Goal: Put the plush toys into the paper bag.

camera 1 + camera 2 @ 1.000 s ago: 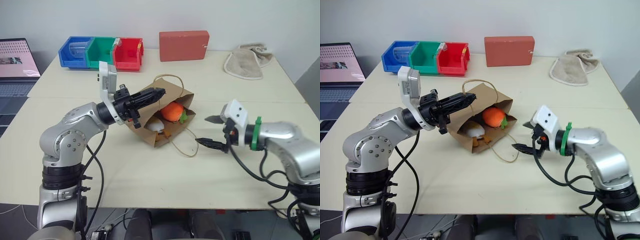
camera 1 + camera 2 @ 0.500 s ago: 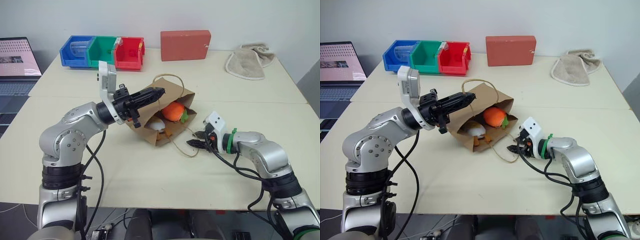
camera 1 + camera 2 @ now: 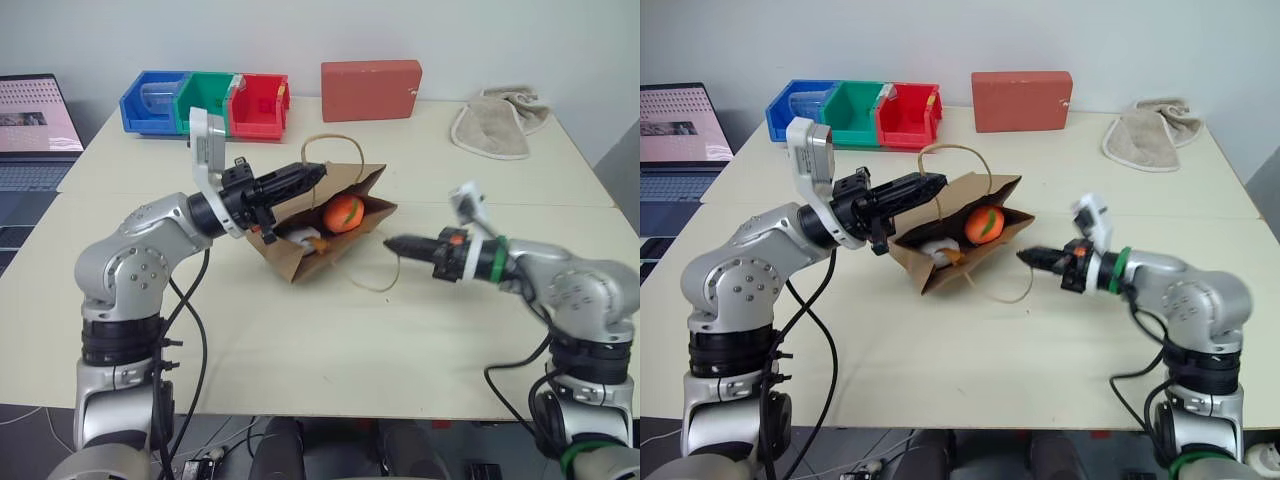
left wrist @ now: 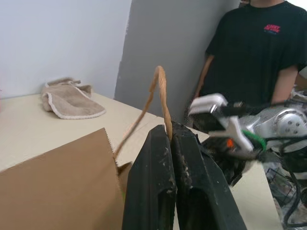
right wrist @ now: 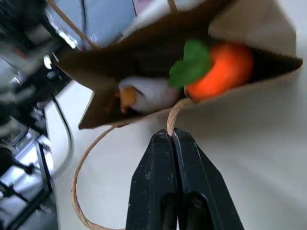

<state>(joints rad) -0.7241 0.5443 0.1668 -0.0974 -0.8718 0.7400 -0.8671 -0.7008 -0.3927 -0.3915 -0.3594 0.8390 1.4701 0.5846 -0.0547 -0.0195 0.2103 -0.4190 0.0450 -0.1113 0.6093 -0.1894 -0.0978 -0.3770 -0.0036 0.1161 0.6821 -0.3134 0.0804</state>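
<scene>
Both plush toys [image 3: 970, 232] inside tilted paper bag [image 3: 945, 262]. Left gripper [image 3: 300, 180] and right gripper [image 3: 1032, 257] fingers pinch cord handles. Uneven lift could spill the 2 toys onto desk [image 3: 970, 360].

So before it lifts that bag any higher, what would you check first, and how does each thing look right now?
1. Both toys inside the paper bag: ok. The orange plush and the white egg plush sit in its mouth.
2. Left pincer shut on the upper cord handle: ok.
3. Right pincer shut on the lower cord handle: ok; the cord enters its tips.
4. Bag mouth facing up: not ok. It still opens sideways toward the right pincer, so the toys might roll out.
5. Grip firm enough to carry the weight: cannot tell.
6. Person standing beyond the table's end: cannot tell whether clear of the arms.
</scene>
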